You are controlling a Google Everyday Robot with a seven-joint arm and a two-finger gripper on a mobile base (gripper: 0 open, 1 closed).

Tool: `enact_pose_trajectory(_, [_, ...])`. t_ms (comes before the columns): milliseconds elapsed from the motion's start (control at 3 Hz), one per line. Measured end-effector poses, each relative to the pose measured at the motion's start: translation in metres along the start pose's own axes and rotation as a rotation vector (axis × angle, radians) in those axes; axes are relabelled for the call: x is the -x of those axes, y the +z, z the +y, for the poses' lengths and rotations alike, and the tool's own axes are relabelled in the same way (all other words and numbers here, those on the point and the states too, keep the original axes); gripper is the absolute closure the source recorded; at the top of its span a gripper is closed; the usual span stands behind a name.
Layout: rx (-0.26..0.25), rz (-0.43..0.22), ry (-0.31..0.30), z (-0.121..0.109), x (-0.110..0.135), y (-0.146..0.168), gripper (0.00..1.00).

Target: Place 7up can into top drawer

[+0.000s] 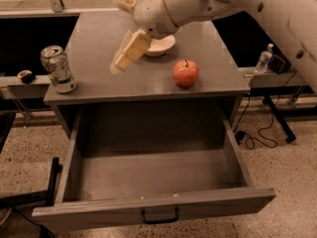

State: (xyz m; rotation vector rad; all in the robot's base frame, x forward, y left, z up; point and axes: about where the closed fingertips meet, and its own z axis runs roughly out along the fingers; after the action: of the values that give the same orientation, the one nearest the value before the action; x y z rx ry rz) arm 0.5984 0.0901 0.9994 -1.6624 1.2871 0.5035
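Note:
The 7up can (58,69) stands upright at the front left corner of the grey cabinet top (99,38). The top drawer (153,175) is pulled wide open below it, its flat bottom bare, with a small black handle (159,216) on its front panel. My gripper (128,52) hangs above the middle of the cabinet top, to the right of the can and well apart from it. Nothing shows between its pale fingers (133,46).
A red apple (185,73) sits on the right of the cabinet top. A white bowl (158,44) sits behind the gripper, partly hidden by the arm. A small bottle (264,58) and cables (257,133) are at the right, on and beside a low shelf.

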Motion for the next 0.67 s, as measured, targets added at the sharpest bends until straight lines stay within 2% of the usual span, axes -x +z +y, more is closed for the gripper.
enact_pose_trajectory(333, [-0.07,-0.062,0.029,-0.031,0.014,0.056,0.0])
enact_pose_trajectory(667, [-0.035,-0.093,0.128,-0.045,0.013,0.119,0.0])
